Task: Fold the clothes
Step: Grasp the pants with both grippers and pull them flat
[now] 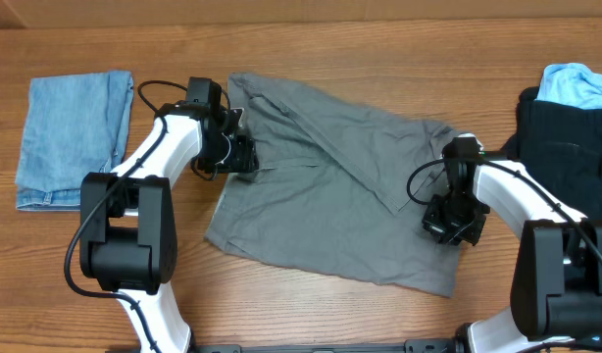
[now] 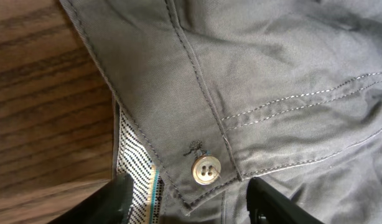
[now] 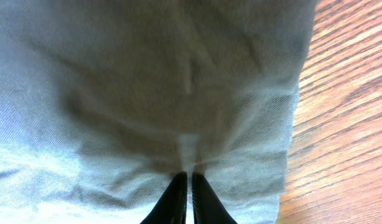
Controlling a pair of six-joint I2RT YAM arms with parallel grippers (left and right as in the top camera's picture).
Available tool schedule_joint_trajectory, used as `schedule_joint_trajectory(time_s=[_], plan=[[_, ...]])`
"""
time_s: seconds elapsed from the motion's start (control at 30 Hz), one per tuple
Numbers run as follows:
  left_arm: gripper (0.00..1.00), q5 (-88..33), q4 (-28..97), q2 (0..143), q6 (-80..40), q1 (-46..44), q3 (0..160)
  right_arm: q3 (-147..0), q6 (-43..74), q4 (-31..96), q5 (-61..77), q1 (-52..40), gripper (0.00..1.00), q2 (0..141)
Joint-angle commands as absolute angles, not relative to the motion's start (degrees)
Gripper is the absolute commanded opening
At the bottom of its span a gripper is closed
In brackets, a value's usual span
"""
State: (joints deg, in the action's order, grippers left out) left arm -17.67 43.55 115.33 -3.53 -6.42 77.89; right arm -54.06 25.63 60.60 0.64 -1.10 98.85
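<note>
Grey shorts are lying spread across the middle of the wooden table, the waistband end turned toward my left arm and the leg end toward my right. One upper flap is lying folded over diagonally, so a slanted edge is running across the cloth from the top left down toward the right side.

I am seeing the left gripper sitting low over the waistband corner at the left edge of the shorts. In the left wrist view its jaws are standing apart – one finger over the striped inner lining by the bare wood, the other over the grey cloth – with the button lying between them. Nothing is being pinched there.

The right gripper is resting near the right-hand edge of the shorts. In the right wrist view its fingers are pressing together on a thin pinch of the grey cloth, which is puckering around the tips – the wood is showing just past the hem.

Folded denim is lying well apart at the far left. A black garment with a light blue cloth behind it is lying at the far right.
</note>
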Motion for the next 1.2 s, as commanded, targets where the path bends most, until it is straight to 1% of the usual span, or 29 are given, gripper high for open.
schedule_joint_trajectory(time_s=[0.0, 0.03, 0.17, 0.23, 0.33, 0.47, 0.53, 0.57, 0.6, 0.63, 0.67, 0.7, 0.73, 1.17], plan=[[0.57, -19.1, 43.7, 116.0, -4.5, -7.2, 78.0, -55.4, 25.5, 60.4, 0.1, -0.6, 0.08, 99.0], [0.56, -19.1, 43.7, 116.0, -4.5, -7.2, 77.9, -55.4, 25.5, 60.4, 0.1, -0.6, 0.08, 99.0], [0.49, -19.1, 43.7, 116.0, -4.5, -7.2, 77.2, -55.4, 25.5, 60.4, 0.1, -0.6, 0.09, 99.0], [0.49, -19.1, 43.6, 116.0, -4.5, -7.2, 76.6, -55.4, 25.5, 60.4, 0.1, -0.6, 0.09, 99.0], [0.53, -19.0, 43.2, 116.0, -4.5, -7.2, 75.2, -55.4, 25.5, 60.3, 0.1, -0.6, 0.09, 99.0], [0.54, -18.9, 42.2, 116.0, -4.5, -7.2, 74.0, -55.4, 25.5, 60.3, 0.1, -0.6, 0.10, 99.0], [0.45, -18.9, 41.7, 116.0, -4.5, -7.2, 74.0, -55.4, 25.5, 60.3, 0.1, -0.6, 0.10, 99.0], [0.39, -18.9, 41.5, 116.0, -4.5, -7.2, 74.0, -55.4, 25.5, 60.3, 0.1, -0.6, 0.10, 99.0], [0.28, -19.0, 41.3, 116.0, -4.5, -7.2, 74.0, -55.4, 25.5, 60.3, 0.1, -0.6, 0.10, 99.0], [0.21, -19.1, 41.3, 115.9, -4.5, -7.1, 74.1, -55.4, 25.5, 60.3, 0.1, -0.6, 0.10, 99.0], [0.11, -19.1, 41.3, 115.9, -4.6, -7.0, 74.2, -55.4, 25.5, 60.3, 0.1, -0.6, 0.10, 99.0], [0.06, -19.1, 41.4, 115.9, -4.6, -7.0, 74.4, -55.4, 25.5, 60.3, 0.1, -0.6, 0.10, 99.0], [0.04, -19.1, 41.5, 115.9, -4.6, -7.0, 74.7, -55.4, 25.5, 60.3, 0.1, -0.6, 0.10, 99.0], [0.04, -16.8, 44.1, 115.8, -5.0, -6.1, 79.5, -55.4, 25.5, 60.3, 0.1, -0.6, 0.11, 99.0]])
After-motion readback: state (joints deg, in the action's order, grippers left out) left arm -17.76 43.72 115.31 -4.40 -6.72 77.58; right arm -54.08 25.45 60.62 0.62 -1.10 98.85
